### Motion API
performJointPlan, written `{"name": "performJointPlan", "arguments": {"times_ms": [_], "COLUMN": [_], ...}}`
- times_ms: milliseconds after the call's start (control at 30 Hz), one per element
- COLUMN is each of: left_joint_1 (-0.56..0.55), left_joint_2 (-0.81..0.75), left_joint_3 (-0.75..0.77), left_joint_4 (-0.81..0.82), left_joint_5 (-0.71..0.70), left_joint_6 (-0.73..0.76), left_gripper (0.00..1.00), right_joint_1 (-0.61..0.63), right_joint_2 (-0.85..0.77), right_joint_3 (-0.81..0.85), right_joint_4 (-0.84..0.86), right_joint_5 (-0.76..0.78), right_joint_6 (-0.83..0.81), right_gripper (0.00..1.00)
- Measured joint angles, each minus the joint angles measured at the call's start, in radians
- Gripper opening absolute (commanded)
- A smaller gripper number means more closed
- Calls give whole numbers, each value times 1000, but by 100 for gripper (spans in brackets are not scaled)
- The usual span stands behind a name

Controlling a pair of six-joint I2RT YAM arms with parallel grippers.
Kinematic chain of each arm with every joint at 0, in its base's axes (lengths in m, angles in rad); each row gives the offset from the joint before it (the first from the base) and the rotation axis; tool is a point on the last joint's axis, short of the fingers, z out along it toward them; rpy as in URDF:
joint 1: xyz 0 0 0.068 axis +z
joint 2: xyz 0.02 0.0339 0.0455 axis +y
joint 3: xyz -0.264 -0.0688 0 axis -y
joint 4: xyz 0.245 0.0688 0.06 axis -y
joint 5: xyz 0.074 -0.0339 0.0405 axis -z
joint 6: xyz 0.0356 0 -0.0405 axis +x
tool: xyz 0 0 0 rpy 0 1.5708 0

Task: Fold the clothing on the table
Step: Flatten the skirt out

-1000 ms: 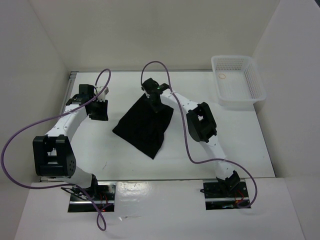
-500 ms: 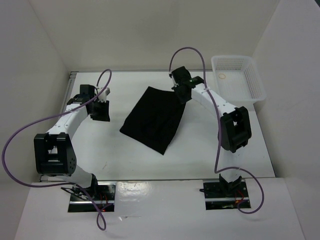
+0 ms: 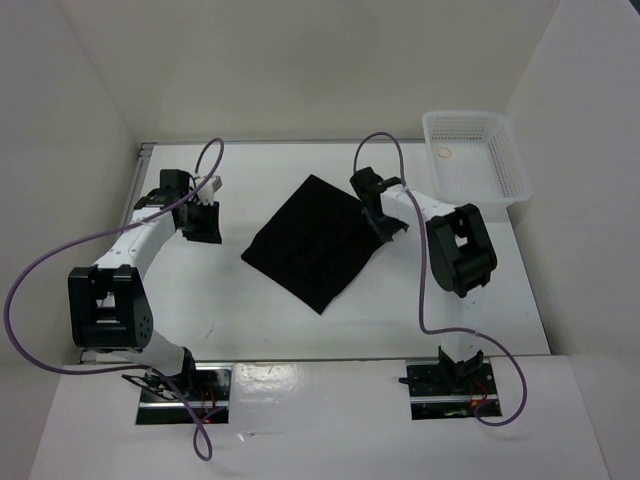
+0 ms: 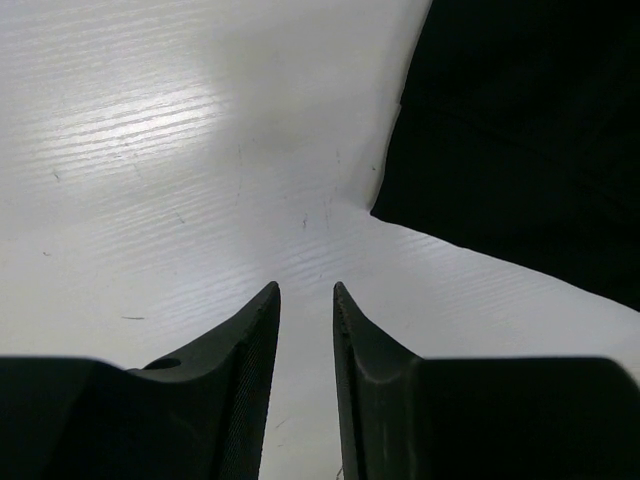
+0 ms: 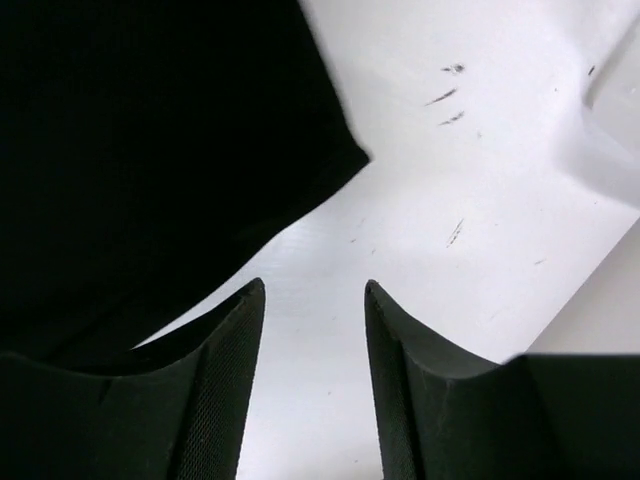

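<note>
Clothing (image 3: 310, 240): lies flat, diamond-wise, at the centre of the table (image 3: 200, 300) | Left gripper (image 4: 306, 292): fingers slightly parted, empty, over bare table left of the clothing | Right gripper (image 5: 313, 287): fingers spread, empty, just beside the clothing's right corner

Top view looks down over the table (image 3: 200, 300); wrist views (close) share the clothing (image 3: 312, 240).
</note>
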Motion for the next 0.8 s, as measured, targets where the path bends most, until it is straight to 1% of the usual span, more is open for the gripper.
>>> {"name": "performJointPlan", "arguments": {"times_ms": [33,67,100,133,167,233,267,300,333,467,600,800], "left_joint_1": [0,0,0,0,0,2,3,6,7,28,68,172], "left_joint_2": [0,0,-1,-4,-13,-50,-89,-145,-170,-377,-453,-468], "left_joint_3": [0,0,0,0,0,0,0,-1,-1,-1,-32,-92], "left_joint_4": [-2,-7,-10,-13,-20,-27,-30,-31,-31,-29,-31,-80], "left_joint_5": [1,5,6,8,8,-1,-13,-29,-35,-93,-138,-170], "left_joint_6": [2,11,18,21,23,25,20,16,14,13,12,10], "left_gripper": [38,42,49,57,75,89,99,100,100,100,100,100], "right_joint_1": [-14,-26,-37,-42,-42,-26,-9,8,26,98,154,196], "right_joint_2": [16,31,34,34,32,32,30,28,26,35,72,167], "right_joint_3": [14,39,58,79,117,194,229,251,265,267,267,276], "right_joint_4": [-9,-24,-29,-38,-54,-55,-50,-48,-47,-43,-42,-44], "right_joint_5": [5,-2,-19,-46,-76,-154,-188,-215,-240,-327,-384,-472], "right_joint_6": [5,9,14,14,10,1,-2,-4,-5,-11,-12,-24], "right_gripper": [59,71,77,83,90,91,93,93,94,94,95,97]}}
